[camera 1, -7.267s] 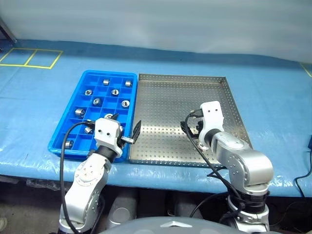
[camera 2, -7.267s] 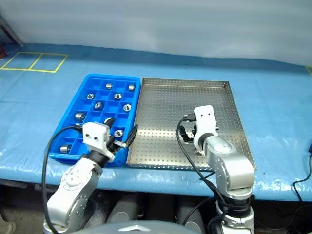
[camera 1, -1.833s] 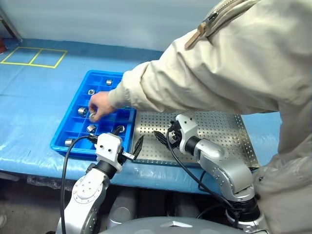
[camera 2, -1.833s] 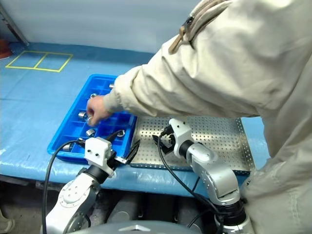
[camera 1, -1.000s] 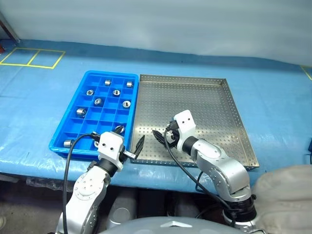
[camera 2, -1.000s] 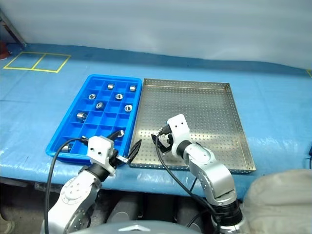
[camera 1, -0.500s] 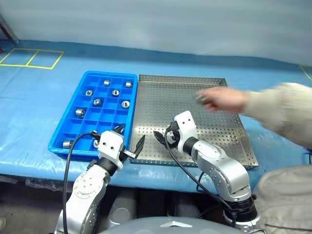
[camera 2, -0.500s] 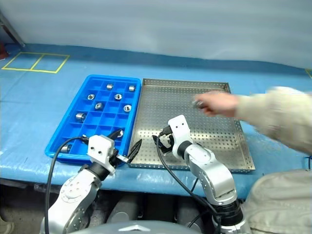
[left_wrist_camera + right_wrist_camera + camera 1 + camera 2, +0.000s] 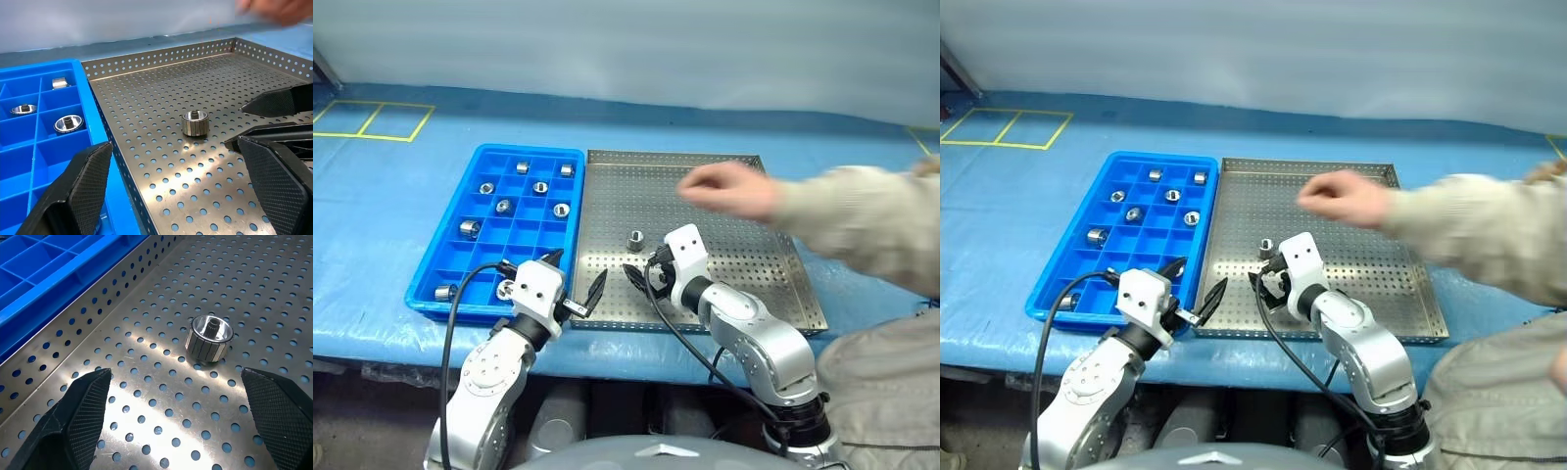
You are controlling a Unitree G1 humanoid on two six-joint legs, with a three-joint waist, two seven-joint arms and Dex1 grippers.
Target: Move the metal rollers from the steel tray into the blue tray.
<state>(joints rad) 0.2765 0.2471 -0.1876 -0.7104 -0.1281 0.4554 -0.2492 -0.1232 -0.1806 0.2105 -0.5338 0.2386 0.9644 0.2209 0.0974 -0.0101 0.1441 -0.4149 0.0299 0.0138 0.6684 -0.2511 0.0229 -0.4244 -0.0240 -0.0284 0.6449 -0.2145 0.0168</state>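
One metal roller (image 9: 634,239), a short shiny cylinder, stands on end on the steel tray (image 9: 607,196) near its front left part. My right gripper (image 9: 641,274) is open just short of that roller (image 9: 210,338), nothing between its fingers. Open as well, my left gripper (image 9: 576,274) hovers over the seam between the two trays; the roller (image 9: 195,122) lies ahead of it. The blue tray (image 9: 524,240) sits left of the steel one, with several rollers (image 9: 503,206) in its compartments.
A person's hand (image 9: 724,188) and beige sleeve (image 9: 862,220) reach in from the right above the steel tray's far half. Both trays rest on a blue table cover (image 9: 372,225). Yellow tape squares (image 9: 372,117) mark its far left corner.
The steel tray was bare a second ago. A person's hand came in from the right with a roller and left it standing on the tray. Both grippers moved earlier and are still now.
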